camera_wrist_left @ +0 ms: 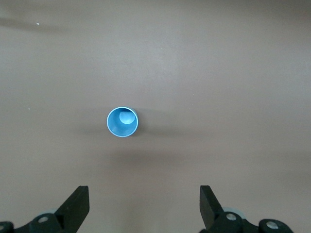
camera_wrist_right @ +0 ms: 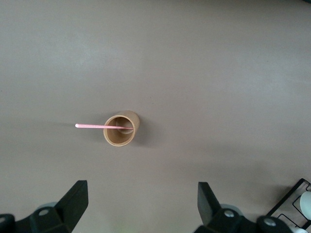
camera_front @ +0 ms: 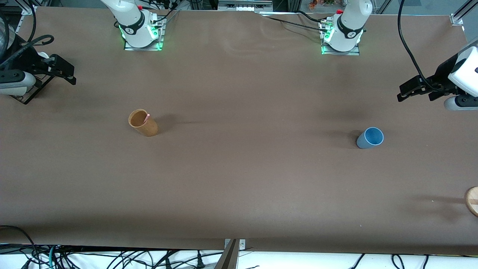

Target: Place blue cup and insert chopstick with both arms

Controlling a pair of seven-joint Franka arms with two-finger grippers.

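Note:
The blue cup [camera_front: 370, 138] stands upright on the table toward the left arm's end; it also shows in the left wrist view [camera_wrist_left: 122, 122], empty. The pink chopstick [camera_front: 146, 118] leans inside the tan-brown cup [camera_front: 143, 122] toward the right arm's end; in the right wrist view the chopstick [camera_wrist_right: 99, 126] sticks out over the brown cup's [camera_wrist_right: 121, 128] rim. My left gripper [camera_front: 405, 92] is open and empty, up in the air at the left arm's end, its gripper [camera_wrist_left: 144, 196] well apart from the blue cup. My right gripper [camera_front: 69, 74] is open and empty, high at the right arm's end.
A round wooden object [camera_front: 472, 200] lies at the table's edge at the left arm's end, nearer the front camera. A black frame [camera_wrist_right: 297, 196] with a white part shows in the right wrist view. Cables hang below the table's front edge.

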